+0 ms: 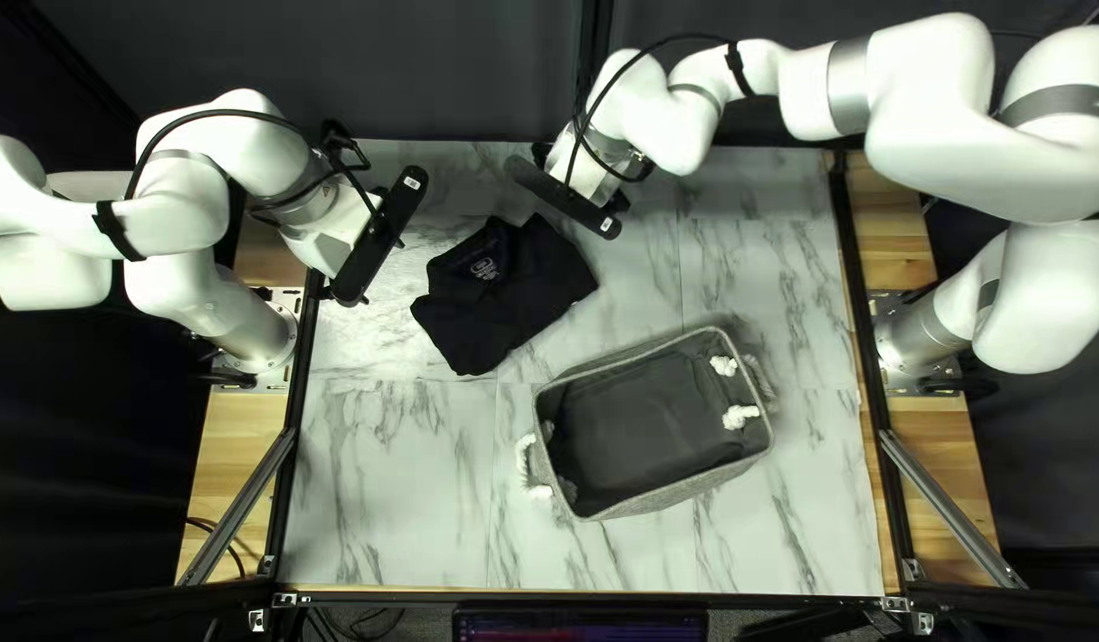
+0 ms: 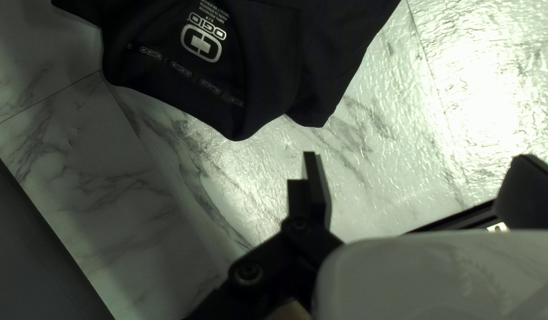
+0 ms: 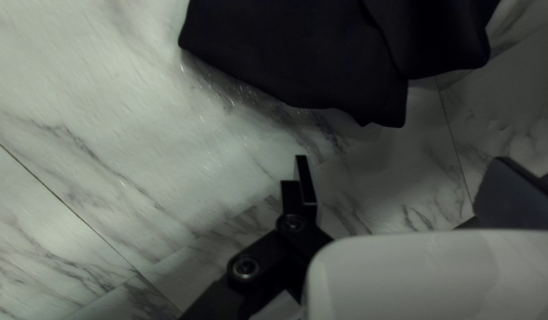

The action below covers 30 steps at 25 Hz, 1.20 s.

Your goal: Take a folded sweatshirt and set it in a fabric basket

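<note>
Sweatshirt (image 1: pixel 502 297) lies folded at ten o'clock from the fabric basket (image 1: pixel 692 483), left gripper (image 2: pixel 416 155) and right gripper (image 3: pixel 401 158) spread apart, pickup and placing undone.

White all over on the left arm (image 1: pixel 163 232) and the right arm (image 1: pixel 930 131), built of smooth, rounded tubes. Collared in silver metal at the left base (image 1: pixel 262 339); to the left of that base, wrapped in a black strap (image 1: pixel 115 232). Well to the right of it, along the right arm, ringed with a grey band (image 1: pixel 851 86). Trailed on both arms by a black cable (image 1: pixel 217 113). Capped, at left gripper (image 1: pixel 381 238) and right gripper (image 1: pixel 564 199), with a black bar bearing a small white label (image 1: pixel 412 182). Fitted with black fingers (image 3: pixel 305 181) and links holding round, metal-rimmed screws (image 2: pixel 248 272).
</note>
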Each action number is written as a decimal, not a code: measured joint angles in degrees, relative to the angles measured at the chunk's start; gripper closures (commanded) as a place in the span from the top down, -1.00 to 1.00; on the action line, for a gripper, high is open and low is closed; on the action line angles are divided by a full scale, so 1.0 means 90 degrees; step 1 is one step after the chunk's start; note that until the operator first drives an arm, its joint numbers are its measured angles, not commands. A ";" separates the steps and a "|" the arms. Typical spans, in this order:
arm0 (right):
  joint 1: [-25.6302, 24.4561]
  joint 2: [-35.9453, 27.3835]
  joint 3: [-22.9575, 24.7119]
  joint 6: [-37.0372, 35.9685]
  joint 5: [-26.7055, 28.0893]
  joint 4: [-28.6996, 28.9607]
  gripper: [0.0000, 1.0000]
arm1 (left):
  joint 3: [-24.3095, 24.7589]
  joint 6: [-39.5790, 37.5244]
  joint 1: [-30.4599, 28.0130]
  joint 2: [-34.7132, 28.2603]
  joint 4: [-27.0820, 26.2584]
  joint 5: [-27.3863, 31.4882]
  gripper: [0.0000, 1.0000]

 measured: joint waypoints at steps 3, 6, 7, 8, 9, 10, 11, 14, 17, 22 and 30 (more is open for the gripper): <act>0.0058 0.0030 -0.0120 -0.0216 0.0087 -0.0097 1.00 | 0.0000 0.0000 0.0000 0.0000 0.0000 0.0000 1.00; 0.0066 0.0035 -0.0269 -0.0537 0.0231 -0.0102 1.00 | 0.0000 0.0000 0.0000 0.0000 0.0000 0.0000 1.00; 0.0066 0.0035 -0.0290 -0.0588 0.0254 -0.0098 1.00 | 0.0000 0.0000 0.0000 0.0000 0.0000 0.0000 1.00; 0.0065 0.0035 -0.0295 -0.0605 0.0262 -0.0096 1.00 | 0.0000 0.0000 0.0000 0.0000 0.0000 0.0000 1.00; 0.0065 0.0035 -0.0296 -0.0612 0.0265 -0.0096 1.00 | 0.0000 0.0000 0.0000 0.0000 0.0000 0.0000 1.00; 0.0065 0.0035 -0.0297 -0.0614 0.0266 -0.0096 1.00 | 0.0000 0.0000 0.0000 0.0000 0.0000 0.0000 1.00; 0.0065 0.0035 -0.0297 -0.0616 0.0266 -0.0095 1.00 | 0.0000 0.0000 0.0000 0.0000 0.0000 0.0000 1.00; 0.0065 0.0034 -0.0298 -0.0617 0.0267 -0.0095 1.00 | 0.0000 0.0000 0.0000 0.0000 0.0000 0.0000 1.00; 0.0065 0.0034 -0.0298 -0.0617 0.0267 -0.0095 1.00 | 0.0000 0.0000 0.0000 0.0000 0.0000 0.0000 1.00; 0.0065 0.0034 -0.0298 -0.0617 0.0267 -0.0095 1.00 | 0.0000 0.0000 0.0000 0.0000 0.0000 0.0000 1.00; 0.0065 0.0034 -0.0298 -0.0617 0.0267 -0.0095 1.00 | 0.0000 0.0000 0.0000 0.0000 0.0000 0.0000 1.00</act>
